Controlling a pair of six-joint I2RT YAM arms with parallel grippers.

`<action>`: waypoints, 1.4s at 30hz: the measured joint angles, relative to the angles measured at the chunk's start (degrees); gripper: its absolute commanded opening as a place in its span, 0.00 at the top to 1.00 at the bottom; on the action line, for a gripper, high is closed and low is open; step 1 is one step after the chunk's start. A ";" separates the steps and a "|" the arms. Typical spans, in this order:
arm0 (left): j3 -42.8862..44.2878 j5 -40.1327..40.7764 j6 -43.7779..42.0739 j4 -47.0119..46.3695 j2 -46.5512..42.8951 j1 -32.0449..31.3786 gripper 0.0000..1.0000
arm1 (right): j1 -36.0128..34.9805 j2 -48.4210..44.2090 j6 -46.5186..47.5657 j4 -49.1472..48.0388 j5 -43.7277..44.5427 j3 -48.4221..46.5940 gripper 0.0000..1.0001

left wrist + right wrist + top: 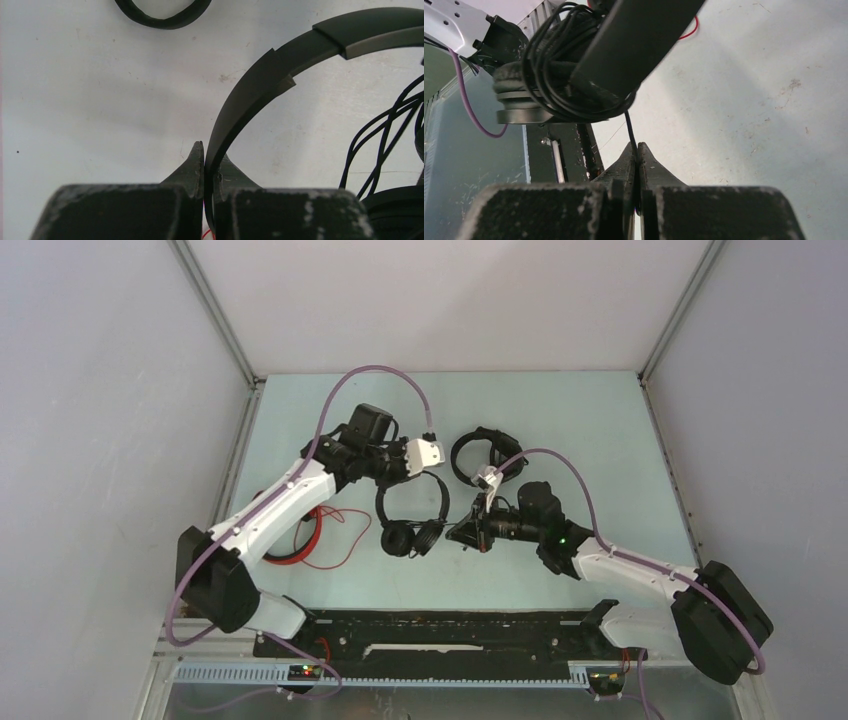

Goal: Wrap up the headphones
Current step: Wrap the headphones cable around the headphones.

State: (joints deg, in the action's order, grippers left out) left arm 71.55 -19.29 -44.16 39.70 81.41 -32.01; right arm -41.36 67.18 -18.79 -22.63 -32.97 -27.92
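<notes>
While my left jaws clamp the black headset band (250, 85) and right jaws pinch its part-wound cable (630, 127), red headset (285, 559) lies unwrapped.

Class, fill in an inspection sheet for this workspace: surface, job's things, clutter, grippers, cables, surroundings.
Surface: pale green table, faintly stained.
Job's things: slim black headphones centre; bulkier black headphones farther back; red headphones partly under the left arm.
Clutter: nothing seen.
Grippers: left gripper shut on the slim headband; right gripper shut on a thin black cable.
Cables: black cable bundled at the slim pair's earcup; red cable loose on the table; purple robot leads arch overhead.
Surroundings: white enclosure walls.
</notes>
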 measured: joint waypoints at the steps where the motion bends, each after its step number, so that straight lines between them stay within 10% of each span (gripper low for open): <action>1: 0.00 0.02 -0.46 -0.33 0.55 -0.02 1.00 | 0.00 0.00 0.04 0.09 -0.20 0.00 1.00; 30: -11.72 11.87 -6.01 -22.01 -7.52 -4.11 1.00 | 4.94 4.68 -27.39 -13.18 -19.23 -0.55 0.88; 38: -13.81 18.45 -4.31 -26.08 -8.63 -4.63 1.00 | 4.94 4.70 -31.06 -16.31 -18.25 -0.72 1.00; 42: -13.84 20.06 -2.27 -28.26 -9.07 -4.70 1.00 | 4.92 5.22 -30.93 -14.47 -17.55 -2.84 0.87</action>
State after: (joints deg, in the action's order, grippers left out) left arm 57.71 0.78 -46.44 11.44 72.34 -36.71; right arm -36.45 72.40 -49.71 -37.10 -50.52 -30.76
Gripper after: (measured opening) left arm 0.041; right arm 0.058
